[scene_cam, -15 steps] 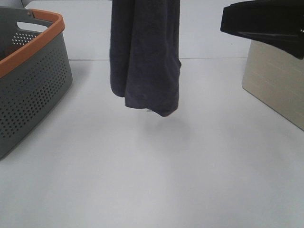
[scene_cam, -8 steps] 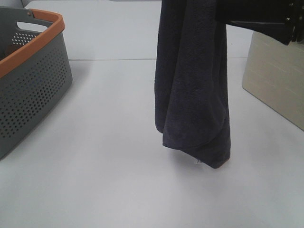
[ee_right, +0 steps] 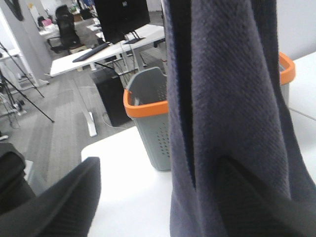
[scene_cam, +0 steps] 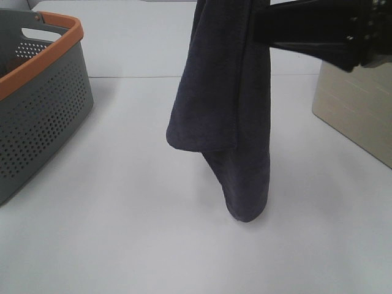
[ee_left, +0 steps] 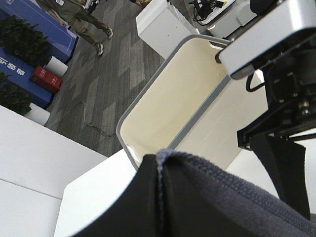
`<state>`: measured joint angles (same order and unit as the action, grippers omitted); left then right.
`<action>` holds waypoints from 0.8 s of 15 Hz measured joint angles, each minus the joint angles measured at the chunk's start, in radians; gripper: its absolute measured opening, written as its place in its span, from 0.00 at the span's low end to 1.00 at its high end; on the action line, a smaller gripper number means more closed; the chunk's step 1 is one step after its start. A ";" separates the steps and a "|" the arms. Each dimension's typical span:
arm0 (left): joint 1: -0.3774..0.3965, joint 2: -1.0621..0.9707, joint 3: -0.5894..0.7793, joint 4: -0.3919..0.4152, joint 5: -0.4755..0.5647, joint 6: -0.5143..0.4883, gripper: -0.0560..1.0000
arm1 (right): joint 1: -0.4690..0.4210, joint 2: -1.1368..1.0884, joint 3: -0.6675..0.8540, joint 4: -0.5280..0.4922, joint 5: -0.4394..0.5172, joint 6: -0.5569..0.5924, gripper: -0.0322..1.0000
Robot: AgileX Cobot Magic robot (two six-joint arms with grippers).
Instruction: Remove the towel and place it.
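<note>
The dark navy towel [scene_cam: 226,122] hangs in long folds from above the top of the exterior view, over the white table [scene_cam: 122,245] between the two baskets, in neither; its lower end is down near the tabletop, and whether it touches cannot be told; in the left wrist view its hemmed edge is bunched right at the camera; the left gripper is closed on the towel's top, though its fingers cannot be made out clearly; the right gripper [ee_right: 158,165] reaches in from the right at the towel's upper part, its dark fingers [ee_right: 54,202] spread wide with the cloth hanging between them, not clamped; the grey perforated basket with an orange rim [scene_cam: 37,104] stands at the left; the cream basket [scene_cam: 361,110] stands at the right
</note>
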<state>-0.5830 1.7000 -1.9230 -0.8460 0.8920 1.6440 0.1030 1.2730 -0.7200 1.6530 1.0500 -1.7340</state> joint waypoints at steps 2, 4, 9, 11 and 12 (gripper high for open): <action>0.000 0.000 0.000 0.000 -0.002 0.000 0.05 | 0.048 0.000 0.000 -0.008 -0.119 0.001 0.60; 0.000 0.000 0.000 0.002 -0.003 0.000 0.05 | 0.050 -0.007 0.000 -0.040 -0.135 0.044 0.60; 0.000 0.000 0.000 0.008 -0.003 0.000 0.05 | 0.052 -0.092 0.000 -0.298 -0.134 0.301 0.60; 0.000 0.000 0.000 0.008 0.001 0.000 0.05 | 0.052 -0.117 0.000 -0.313 -0.133 0.316 0.60; 0.000 0.000 0.000 0.009 0.001 0.000 0.05 | 0.052 -0.129 0.000 -0.315 -0.133 0.317 0.60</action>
<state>-0.5830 1.7000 -1.9230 -0.8370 0.8930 1.6440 0.1550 1.1440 -0.7200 1.3380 0.9170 -1.4170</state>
